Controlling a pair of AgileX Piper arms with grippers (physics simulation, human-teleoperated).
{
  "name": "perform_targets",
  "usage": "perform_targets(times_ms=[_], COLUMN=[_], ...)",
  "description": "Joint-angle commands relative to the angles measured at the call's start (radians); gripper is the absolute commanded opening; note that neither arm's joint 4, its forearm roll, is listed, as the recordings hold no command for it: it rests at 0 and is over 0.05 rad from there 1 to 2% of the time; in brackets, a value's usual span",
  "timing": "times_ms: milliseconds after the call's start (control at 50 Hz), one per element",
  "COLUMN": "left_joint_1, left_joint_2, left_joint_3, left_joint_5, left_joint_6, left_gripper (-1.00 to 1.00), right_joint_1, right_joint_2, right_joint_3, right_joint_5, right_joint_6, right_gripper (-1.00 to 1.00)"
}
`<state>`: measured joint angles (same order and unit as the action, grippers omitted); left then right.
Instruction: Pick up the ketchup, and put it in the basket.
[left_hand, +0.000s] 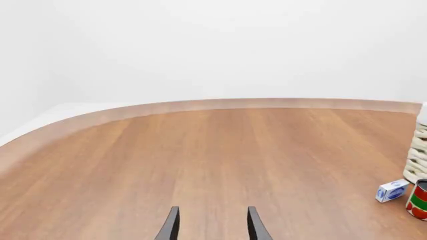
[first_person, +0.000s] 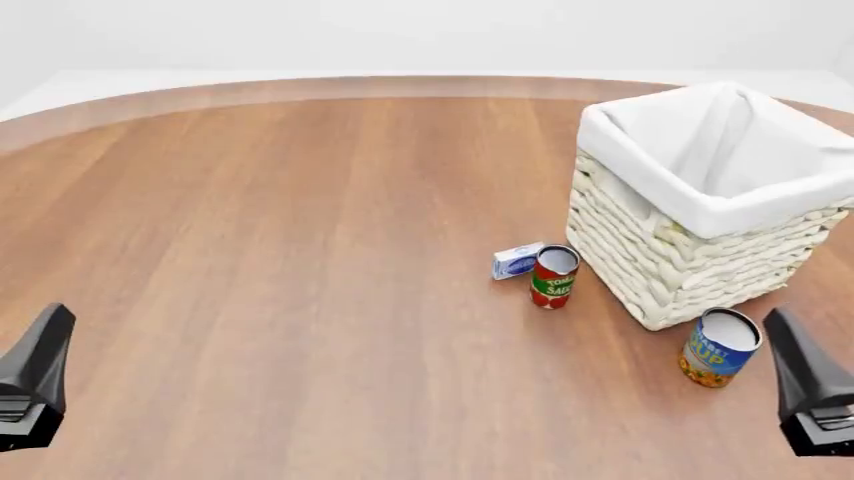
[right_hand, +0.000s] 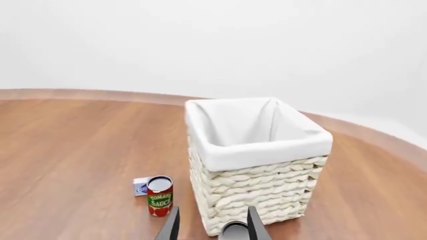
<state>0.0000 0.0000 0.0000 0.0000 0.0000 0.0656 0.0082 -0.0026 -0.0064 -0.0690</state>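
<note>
No ketchup bottle shows in any view. The basket (first_person: 663, 262), cream-white wicker with a white cloth liner, stands at the right of the table; it also shows in the right wrist view (right_hand: 257, 190) and as a sliver in the left wrist view (left_hand: 419, 155). Only white liner shows inside it. My left gripper (first_person: 40, 365) is at the near left, open and empty, with its fingers apart in the left wrist view (left_hand: 212, 222). My right gripper (first_person: 801, 375) is at the near right, just in front of the basket, open and empty (right_hand: 212, 222).
A red-and-green tomato sauce can (first_person: 553, 277) and a small white-and-blue box (first_person: 517, 261) stand just left of the basket. A blue-and-yellow can (first_person: 719, 347) stands at the basket's near corner, close to my right gripper. The round wooden table's far edge (first_person: 400, 86) curves behind.
</note>
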Motion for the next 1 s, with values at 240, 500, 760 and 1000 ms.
perform_targets(times_ms=[240, 500, 760, 1000], left_joint_1=[0.0, 0.0, 0.0, 0.0], left_joint_2=[0.0, 0.0, 0.0, 0.0], left_joint_3=[0.0, 0.0, 0.0, 0.0], left_joint_5=[0.0, 0.0, 0.0, 0.0], left_joint_6=[0.0, 0.0, 0.0, 0.0], left_gripper=[1.0, 1.0, 1.0, 1.0], right_joint_1=[0.126, 0.319, 0.444, 0.545], right_joint_2=[-0.002, 0.062, 0.254, 0.47], right_joint_3=[-0.011, -0.069, -0.062, -0.079], right_joint_5=[0.003, -0.025, -0.197, -0.366], right_joint_6=[-0.022, -0.008, -0.016, -0.017], right_gripper=[1.0, 1.0, 1.0, 1.0])
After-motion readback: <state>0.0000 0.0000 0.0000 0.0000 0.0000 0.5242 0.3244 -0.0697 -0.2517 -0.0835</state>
